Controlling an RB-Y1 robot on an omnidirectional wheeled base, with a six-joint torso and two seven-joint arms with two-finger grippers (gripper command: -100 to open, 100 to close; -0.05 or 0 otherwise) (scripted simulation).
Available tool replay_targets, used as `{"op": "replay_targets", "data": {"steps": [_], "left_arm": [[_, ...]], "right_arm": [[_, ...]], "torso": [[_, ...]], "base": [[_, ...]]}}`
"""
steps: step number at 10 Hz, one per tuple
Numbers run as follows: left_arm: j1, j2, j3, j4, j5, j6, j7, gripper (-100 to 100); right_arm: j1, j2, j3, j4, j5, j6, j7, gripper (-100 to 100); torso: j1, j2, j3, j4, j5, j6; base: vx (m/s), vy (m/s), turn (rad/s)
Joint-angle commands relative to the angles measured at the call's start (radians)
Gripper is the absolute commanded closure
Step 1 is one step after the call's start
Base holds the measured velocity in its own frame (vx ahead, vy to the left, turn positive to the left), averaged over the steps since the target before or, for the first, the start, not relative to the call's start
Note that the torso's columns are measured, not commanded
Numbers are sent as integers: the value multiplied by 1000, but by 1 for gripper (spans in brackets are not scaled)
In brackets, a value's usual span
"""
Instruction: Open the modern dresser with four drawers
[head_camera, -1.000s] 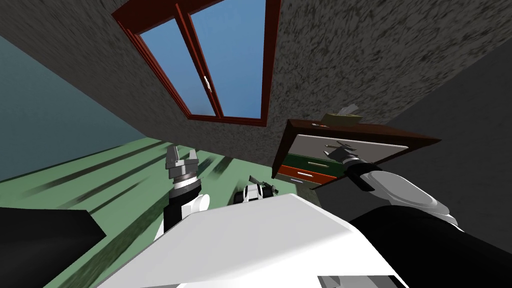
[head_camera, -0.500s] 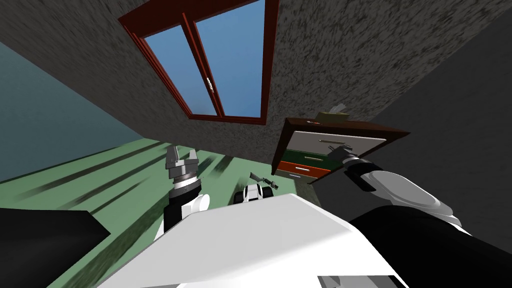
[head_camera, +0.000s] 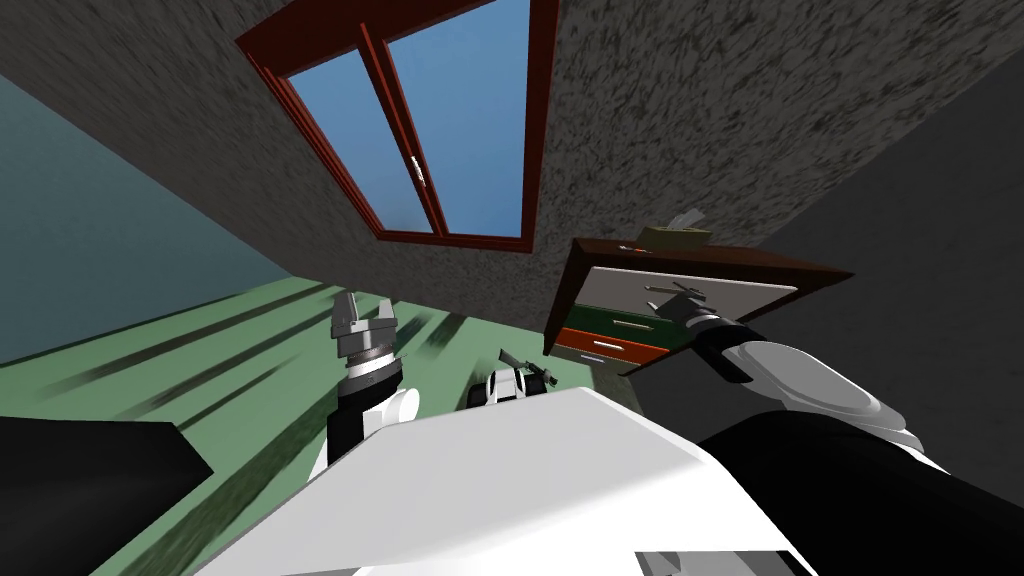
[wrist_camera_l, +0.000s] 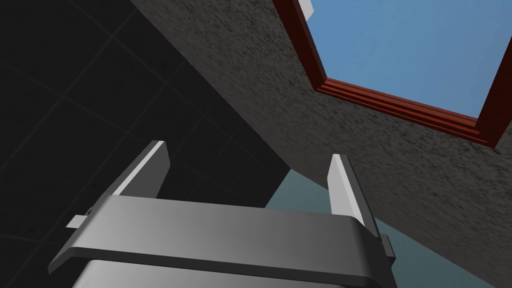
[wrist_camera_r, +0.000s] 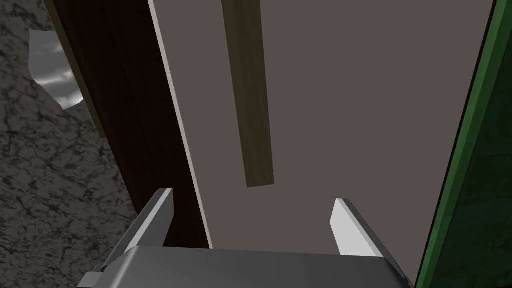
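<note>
The dresser (head_camera: 592, 252) stands against the speckled wall at my right, with a dark brown frame and four drawers: grey on top, green, red, then grey at the bottom. My right gripper (head_camera: 683, 297) is at the top drawer's front. In the right wrist view its fingers (wrist_camera_r: 252, 202) stand open before that grey drawer front (wrist_camera_r: 360, 100). The end of the olive bar handle (wrist_camera_r: 250, 100) lies just beyond the fingertips, not between them. The green drawer (wrist_camera_r: 480, 165) edges one side and the brown frame (wrist_camera_r: 125, 100) the other. My left gripper (head_camera: 362, 310) is raised, open and empty (wrist_camera_l: 247, 150).
A red-framed window (head_camera: 430, 130) is in the speckled wall left of the dresser. An olive object (head_camera: 682, 236) lies on the dresser's top. A green striped floor (head_camera: 200, 350) spreads to my left. A dark wall (head_camera: 930, 200) closes in behind the dresser's right side.
In the head view the dresser's right end reaches less far than a second ago, farther than half a second ago. My right hand stays at the top drawer. The left arm is still.
</note>
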Motion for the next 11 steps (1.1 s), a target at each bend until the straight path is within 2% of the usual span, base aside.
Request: {"op": "replay_targets", "data": {"steps": [1,2,3,4,11], "left_arm": [[0,0,0,0,0,0,0,0],[0,0,0,0,0,0,0,0],[0,0,0,0,0,0,0,0],[-1,0,-1,0,0,0,0,0],[-1,0,0,0,0,0,0,0]], "right_arm": [[0,-1,0,1,0,0,0,-100],[-1,-1,0,0,0,0,0,100],[-11,-17,-5,50,-4,11,-5,100],[-11,-17,-5,51,-4,11,-5,100],[-48,-72,-23,226,-16,52,-22,100]], "torso": [[3,7,4,2,1,0],[3,10,7,3,1,1],[1,9,6,3,1,1],[3,13,8,3,1,-1],[-1,2,2,1,0,0]], "base": [[21,-9,3],[13,-4,3],[-160,52,289],[-195,43,186],[-190,68,210]]}}
